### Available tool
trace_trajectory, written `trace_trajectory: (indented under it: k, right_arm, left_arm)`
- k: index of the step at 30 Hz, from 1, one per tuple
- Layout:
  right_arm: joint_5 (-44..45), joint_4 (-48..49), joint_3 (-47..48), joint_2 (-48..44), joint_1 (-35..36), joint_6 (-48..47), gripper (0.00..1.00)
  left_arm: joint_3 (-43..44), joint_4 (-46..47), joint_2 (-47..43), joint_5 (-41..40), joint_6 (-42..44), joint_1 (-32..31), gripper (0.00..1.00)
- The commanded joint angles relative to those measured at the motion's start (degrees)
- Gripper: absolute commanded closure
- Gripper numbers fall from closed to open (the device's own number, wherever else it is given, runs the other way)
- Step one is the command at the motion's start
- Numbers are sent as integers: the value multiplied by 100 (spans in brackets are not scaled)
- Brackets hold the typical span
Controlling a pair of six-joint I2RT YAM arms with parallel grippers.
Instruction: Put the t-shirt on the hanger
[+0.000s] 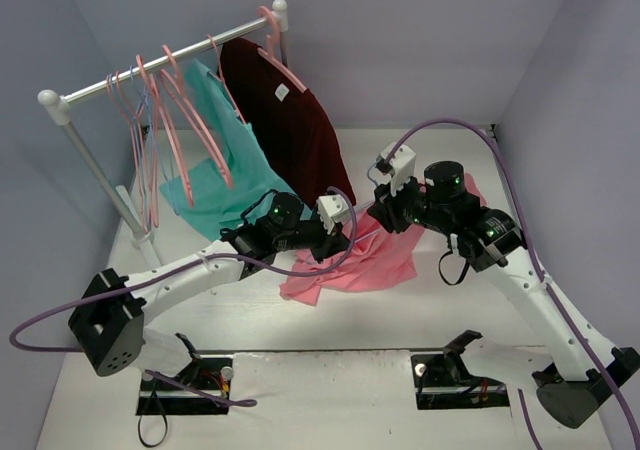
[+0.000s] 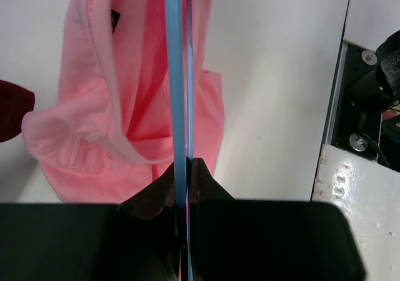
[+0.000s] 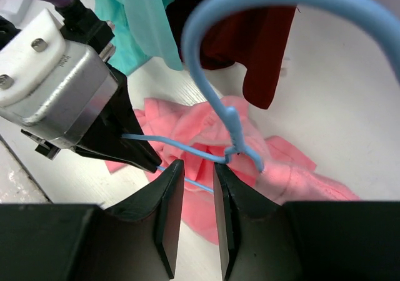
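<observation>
Left gripper (image 2: 185, 168) clamped on the hanger (image 2: 175, 75), thin smooth light-blue wire; right gripper (image 3: 199, 168), jaws slightly parted, near its curved hook. T-shirt (image 2: 134, 106), soft salmon-pink cotton, lies crumpled on the white table (image 1: 330, 325) just beneath the hanger.

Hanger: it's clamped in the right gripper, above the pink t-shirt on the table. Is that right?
Not quite: the left gripper clamps the hanger, above the pink t-shirt on the table. The left wrist view shows its jaws shut on the blue bar. The right gripper is open beside it.
</observation>
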Motion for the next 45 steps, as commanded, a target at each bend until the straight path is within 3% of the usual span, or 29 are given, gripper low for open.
trace_trajectory:
  k: [1,5,10,18,22,30,37,40,45]
  right_arm:
    - [272,35,107,-176,46,-216,77]
    - [604,-204,282,-308,46,-339,70]
    - [1201,-509,569,-596,46,-725,50]
    - [1768,-856,823,-847,37,-1757,36]
    - [2002,-1094,1137,-515,-39,-2397,32]
    - [1211,-1553,1771,386,-513,-3370,32]
    - [381,-1647,1991,868,-719,-3482,35]
    - [105,-1680,2021,997,-748,-3493,42]
    - [-396,-1708,2096,1102,-824,-3504,68]
  left_arm:
    - [196,1268,-10,379,23,-4,100]
    - [101,1563,105,323,-43,1,100]
    - [86,1657,185,275,13,26,100]
    - [-22,1663,178,540,103,259,100]
    - [-43,1654,97,654,153,294,100]
    - [-146,1654,-116,834,191,342,100]
    - [-247,1597,-327,1051,169,502,100]
    - [-230,1552,-356,1166,165,565,100]
    - [-142,1350,-304,1348,244,669,100]
